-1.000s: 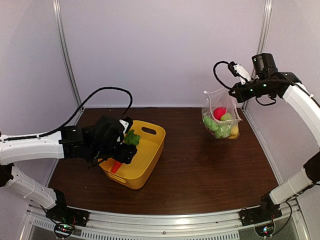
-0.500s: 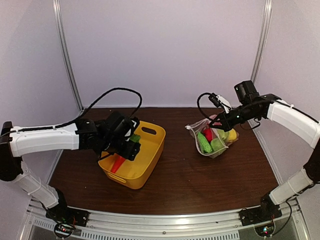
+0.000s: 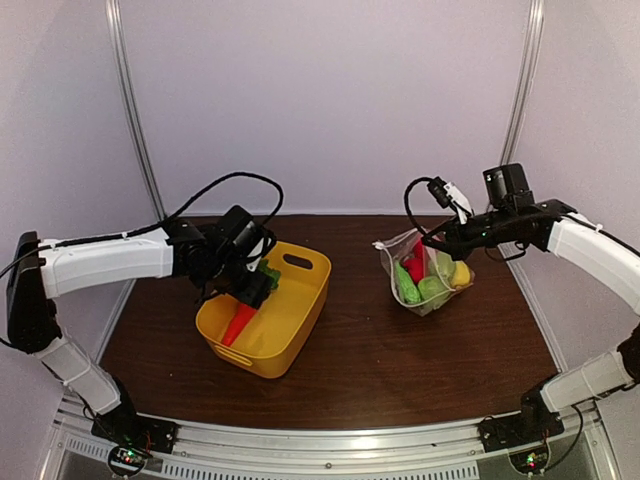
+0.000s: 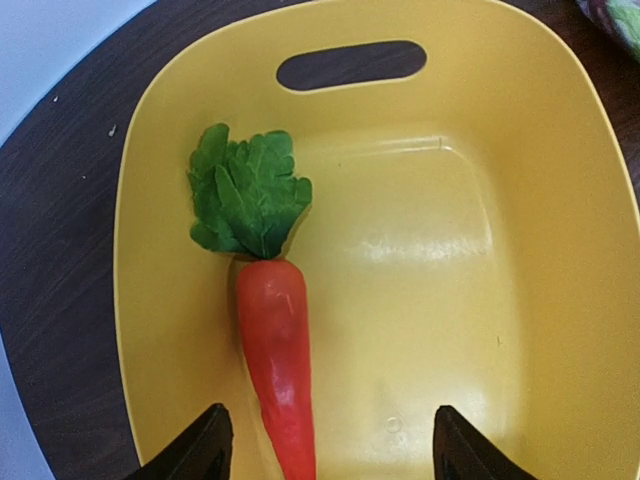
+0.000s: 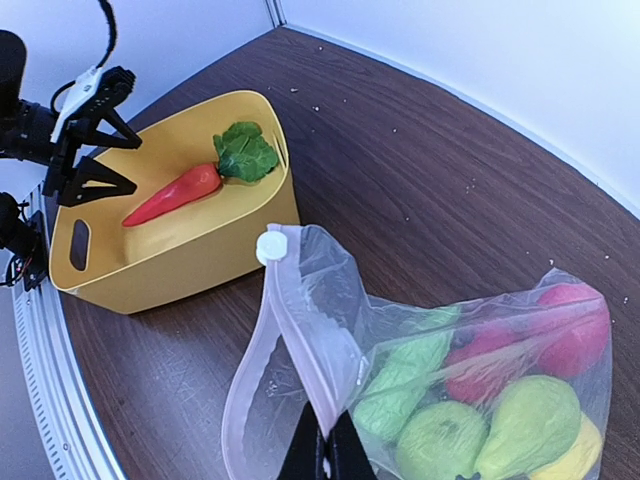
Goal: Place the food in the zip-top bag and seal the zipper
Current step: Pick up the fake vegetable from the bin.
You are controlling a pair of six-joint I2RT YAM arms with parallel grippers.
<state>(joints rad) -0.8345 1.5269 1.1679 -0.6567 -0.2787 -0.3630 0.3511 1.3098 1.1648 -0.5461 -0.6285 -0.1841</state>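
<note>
An orange carrot point(image 4: 275, 360) with a leafy green top lies in the yellow tub point(image 4: 560, 250); it also shows from above as the carrot point(image 3: 238, 322). My left gripper point(image 4: 330, 445) hangs open well above the tub floor, its fingertips either side of the carrot's thin end, not touching it. My right gripper point(image 5: 325, 450) is shut on the mouth edge of the zip-top bag point(image 5: 470, 370), pinching the zipper point(image 5: 291, 331) below its white slider point(image 5: 270, 247). Red, green and yellow food point(image 5: 520, 420) fills the bag point(image 3: 425, 275), whose mouth gapes toward the tub.
The tub point(image 3: 290, 325) stands left of centre on the dark wooden table point(image 3: 400, 370), about a hand's width from the bag. White walls and metal posts close in the back and sides. A black cable loops above each arm.
My right arm swung the bag down and left from the back right corner toward the table's middle. My left gripper slid further over the tub along the carrot, and its jaws narrowed a little.
</note>
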